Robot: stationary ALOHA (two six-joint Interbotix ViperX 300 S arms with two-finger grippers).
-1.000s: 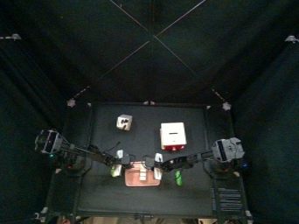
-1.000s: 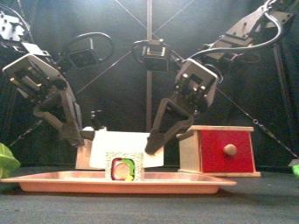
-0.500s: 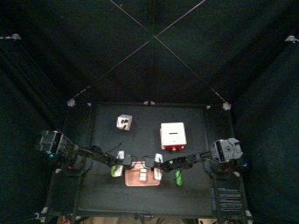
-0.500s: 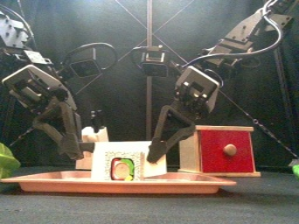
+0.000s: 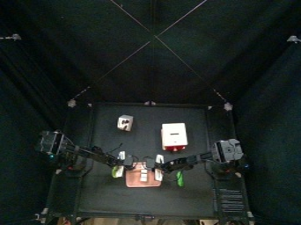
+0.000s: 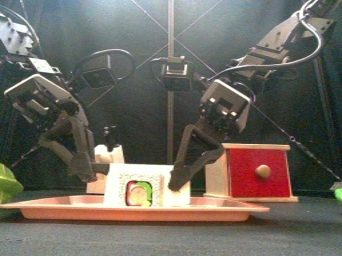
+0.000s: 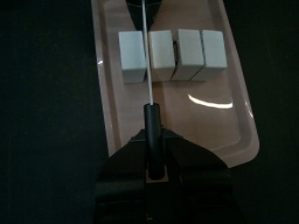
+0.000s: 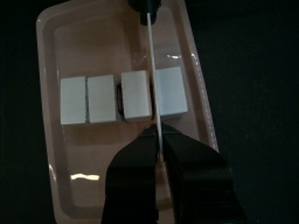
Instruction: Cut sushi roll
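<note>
Black arms angled over tray (image 6: 134, 208)

No readable text, label, brand or number anywhere (checked on the pink tray (image 7: 233, 131), the white roll pieces (image 7: 173, 54), the red box (image 6: 258, 171) and the small white holder (image 5: 125, 122)).

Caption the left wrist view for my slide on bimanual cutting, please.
Left hand holds a knife over a pink tray, its blade at a gap in the sushi roll, already four pieces.
</note>
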